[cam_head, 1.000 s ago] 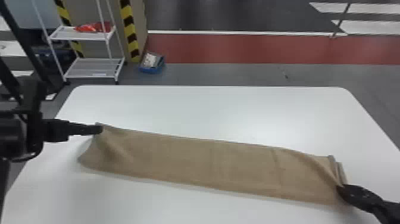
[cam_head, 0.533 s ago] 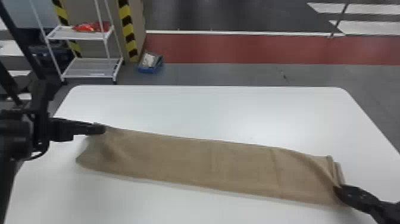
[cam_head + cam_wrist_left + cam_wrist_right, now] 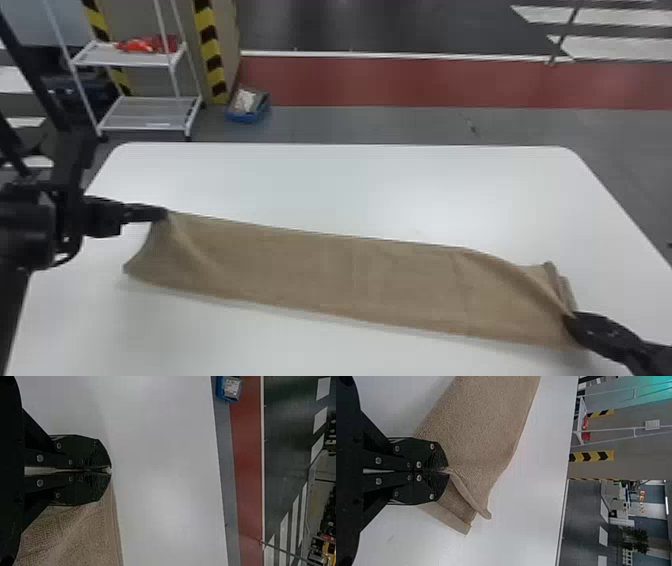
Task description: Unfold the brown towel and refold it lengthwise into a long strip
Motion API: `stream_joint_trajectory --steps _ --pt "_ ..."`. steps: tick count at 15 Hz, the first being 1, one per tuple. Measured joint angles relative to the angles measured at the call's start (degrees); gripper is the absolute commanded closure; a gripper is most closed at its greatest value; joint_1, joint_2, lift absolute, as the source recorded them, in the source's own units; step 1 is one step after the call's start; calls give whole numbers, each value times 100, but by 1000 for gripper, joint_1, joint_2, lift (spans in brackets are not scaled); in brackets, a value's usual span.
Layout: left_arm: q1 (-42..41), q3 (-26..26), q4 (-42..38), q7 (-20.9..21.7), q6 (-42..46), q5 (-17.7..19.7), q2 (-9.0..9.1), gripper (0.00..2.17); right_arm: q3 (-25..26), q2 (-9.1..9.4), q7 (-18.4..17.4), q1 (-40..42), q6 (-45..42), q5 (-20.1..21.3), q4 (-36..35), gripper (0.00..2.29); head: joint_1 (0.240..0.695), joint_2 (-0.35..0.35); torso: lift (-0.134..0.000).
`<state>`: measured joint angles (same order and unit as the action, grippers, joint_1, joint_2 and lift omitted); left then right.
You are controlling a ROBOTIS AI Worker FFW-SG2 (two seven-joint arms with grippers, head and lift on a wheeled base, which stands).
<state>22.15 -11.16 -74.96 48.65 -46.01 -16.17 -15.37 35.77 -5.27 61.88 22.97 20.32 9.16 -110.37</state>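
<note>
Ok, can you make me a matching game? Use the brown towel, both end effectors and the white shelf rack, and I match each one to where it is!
Things:
1. brown towel
2. left end effector
3. right end effector
4. white shelf rack

Places:
A. closed on the brown towel's right end
B. standing on the floor beyond the table
C. closed on the brown towel's left end
D. stretched in a long strip over the table

Right pairs: 1-D, 2-C, 3-A, 4-B
</note>
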Motion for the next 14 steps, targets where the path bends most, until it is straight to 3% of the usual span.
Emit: stream_joint_trajectory --steps 8,11,13,14 --pt "0 -38 -1 -291 0 8 11 2145 241 125 -142 372 -929 -113 65 1264 695 -36 -123" --pt "0 -39 24 -287 0 -1 9 2145 347 156 -343 428 -1049 -266 193 1217 695 -51 -123" --pt "-9 -7 33 -280 0 -8 9 2145 359 158 -370 427 -1085 -297 264 309 695 -56 -123" --pt "-18 3 33 -253 0 -9 13 2145 355 158 -344 423 -1088 -300 280 232 695 -57 -123"
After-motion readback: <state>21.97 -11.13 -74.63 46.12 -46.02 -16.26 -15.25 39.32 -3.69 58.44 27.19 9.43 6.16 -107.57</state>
